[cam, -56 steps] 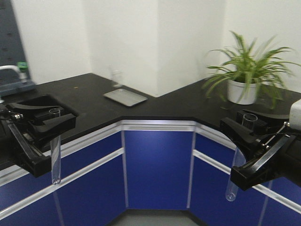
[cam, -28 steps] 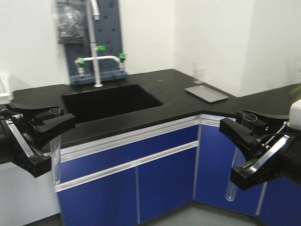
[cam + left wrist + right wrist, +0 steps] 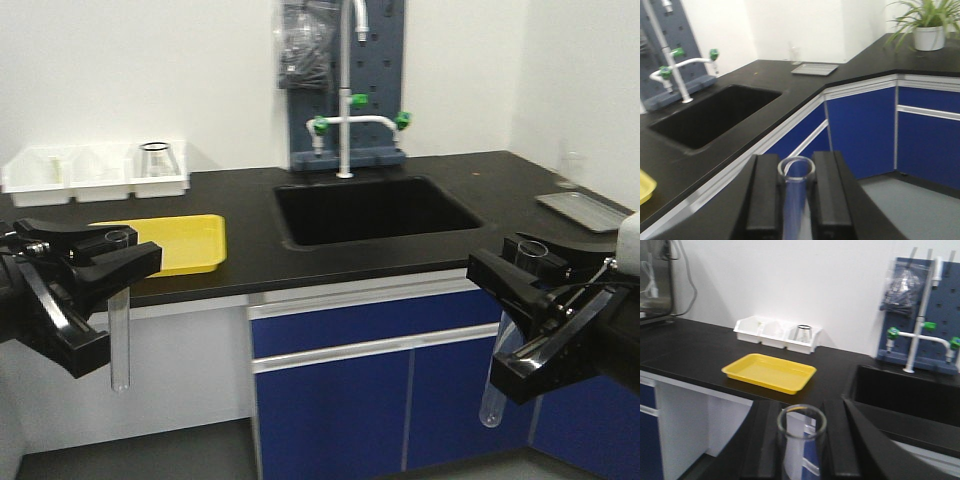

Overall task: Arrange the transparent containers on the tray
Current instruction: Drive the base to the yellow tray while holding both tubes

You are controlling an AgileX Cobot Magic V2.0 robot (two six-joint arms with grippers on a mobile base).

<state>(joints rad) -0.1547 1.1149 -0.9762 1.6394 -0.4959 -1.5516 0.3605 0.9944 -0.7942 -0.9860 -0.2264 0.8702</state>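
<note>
Both transparent containers are clear glass test tubes hanging upright in front of the counter. My left gripper (image 3: 112, 247) is shut on one test tube (image 3: 120, 340), just in front of the tray's near edge. In the left wrist view the tube's open rim (image 3: 796, 167) sits between the black fingers (image 3: 765, 195). My right gripper (image 3: 530, 268) is shut on the other test tube (image 3: 494, 385), off to the right of the sink. Its rim (image 3: 801, 424) shows between the fingers (image 3: 832, 440). The yellow tray (image 3: 190, 240) lies flat on the black counter at the left, and the right wrist view shows the tray (image 3: 770, 372) with nothing in it.
A deep black sink (image 3: 375, 205) with a green-handled faucet (image 3: 345, 110) lies right of the tray. White bins (image 3: 90, 175) holding a glass flask (image 3: 157, 158) stand behind it. A metal tray (image 3: 585, 208) lies far right. Blue cabinets (image 3: 340, 400) run below the counter, and a potted plant (image 3: 927, 27) stands on the counter.
The whole view has swung left along the counter, from the corner and plant past the sink to the yellow tray. Both grippers keep the same hold on their tubes.
</note>
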